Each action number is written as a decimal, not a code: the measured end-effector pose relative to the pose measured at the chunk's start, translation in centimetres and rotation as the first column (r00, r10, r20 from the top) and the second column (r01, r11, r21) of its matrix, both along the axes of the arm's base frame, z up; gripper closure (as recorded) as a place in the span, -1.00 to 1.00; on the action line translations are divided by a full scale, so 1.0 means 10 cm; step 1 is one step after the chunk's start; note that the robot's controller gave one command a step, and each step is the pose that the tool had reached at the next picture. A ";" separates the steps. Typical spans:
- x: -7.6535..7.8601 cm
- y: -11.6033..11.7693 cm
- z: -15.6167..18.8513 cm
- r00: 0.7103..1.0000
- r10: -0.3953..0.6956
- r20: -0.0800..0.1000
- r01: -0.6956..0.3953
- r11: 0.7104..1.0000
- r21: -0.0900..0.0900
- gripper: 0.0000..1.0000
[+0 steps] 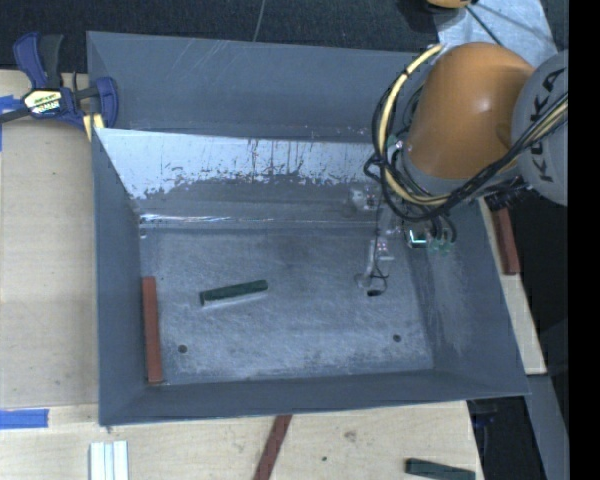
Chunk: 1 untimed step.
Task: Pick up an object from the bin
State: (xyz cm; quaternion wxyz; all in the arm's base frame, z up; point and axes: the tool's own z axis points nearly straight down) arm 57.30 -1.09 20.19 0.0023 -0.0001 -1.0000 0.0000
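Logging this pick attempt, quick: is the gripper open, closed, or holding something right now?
Gripper: open or closed cannot be told; it is over bare floor toward the view's right of the bin, apart from the dark green bar.

On your tabletop (380,438), a dark green bar (439,468) at lower right; left of it, a slanted reddish-brown stick (272,448).

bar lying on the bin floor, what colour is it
The bar is dark green, clearest in the camera view.
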 end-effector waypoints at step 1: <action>0.02 0.00 0.05 1.000 0.000 0.008 0.000 1.000 0.000 -1.00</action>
